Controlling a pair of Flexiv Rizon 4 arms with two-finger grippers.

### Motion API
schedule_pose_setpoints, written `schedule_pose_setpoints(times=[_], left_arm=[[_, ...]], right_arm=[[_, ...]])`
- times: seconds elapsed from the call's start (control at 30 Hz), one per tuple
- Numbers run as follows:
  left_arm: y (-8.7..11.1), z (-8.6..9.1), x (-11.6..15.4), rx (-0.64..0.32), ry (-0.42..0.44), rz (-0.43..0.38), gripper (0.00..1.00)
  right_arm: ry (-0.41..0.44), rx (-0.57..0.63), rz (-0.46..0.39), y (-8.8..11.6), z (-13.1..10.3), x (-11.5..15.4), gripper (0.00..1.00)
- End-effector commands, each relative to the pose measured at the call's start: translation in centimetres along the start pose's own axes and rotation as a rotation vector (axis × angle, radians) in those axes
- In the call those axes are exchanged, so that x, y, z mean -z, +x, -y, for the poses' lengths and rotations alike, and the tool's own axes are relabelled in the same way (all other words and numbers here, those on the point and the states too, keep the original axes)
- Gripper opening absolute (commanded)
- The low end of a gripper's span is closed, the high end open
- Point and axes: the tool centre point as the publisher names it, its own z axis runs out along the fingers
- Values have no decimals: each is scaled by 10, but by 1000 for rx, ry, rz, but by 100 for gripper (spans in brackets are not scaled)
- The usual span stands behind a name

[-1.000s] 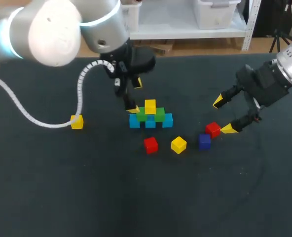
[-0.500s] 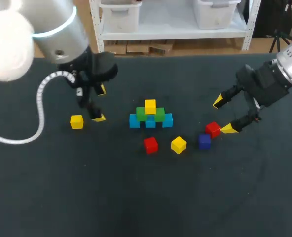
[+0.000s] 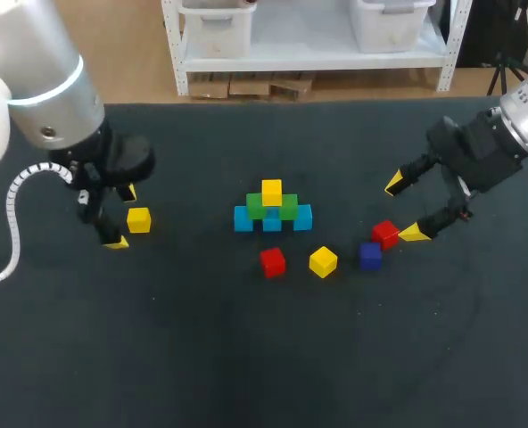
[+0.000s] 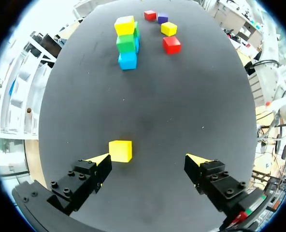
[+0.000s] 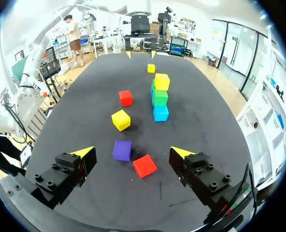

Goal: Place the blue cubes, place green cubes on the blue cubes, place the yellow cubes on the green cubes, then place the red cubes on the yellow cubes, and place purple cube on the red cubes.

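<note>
While hovering released near the table's left edge, gripping nothing, fingers spread wide: left tool (image 4: 148,159). Just ahead of one yellow tip and close to touching it, rather than in the middle of the gap: loose yellow cube (image 4: 120,151), flat on the table (image 4: 181,106), on the side of the tool toward the table's middle in the head view. Probably calls for a small sideways shift toward that finger before descending, to straddle the cube instead of landing a tip on it. No long axis to mind; faces roughly square to the closing line. Farther out, at the table's middle: blue cubes (image 3: 243,219) in a row, green cubes (image 3: 257,209) on them, top yellow cube (image 3: 271,191) above. Beyond that, toward the right edge: right tool (image 3: 404,209), likewise released and empty, with a red cube (image 3: 385,234) and purple cube (image 3: 370,255) just beside it. Clearly the left arm's pick, being much the nearer.
</note>
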Motion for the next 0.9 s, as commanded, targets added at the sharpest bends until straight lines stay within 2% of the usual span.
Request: schedule_pose_setpoints(times=[0.03, 0.33, 0.87, 0.9], left_arm=[[1, -17, -10, -17, 25, -6, 100], [6, -35, -23, -36, 22, -8, 100], [13, -45, -35, -45, 31, 5, 100], [13, -45, -36, -45, 32, 4, 96]], right_arm=[[-1, 1, 2, 0, 1, -1, 100], [-1, 1, 2, 0, 1, -1, 100], [-1, 1, 2, 0, 1, -1, 100], [-1, 1, 2, 0, 1, -1, 100]])
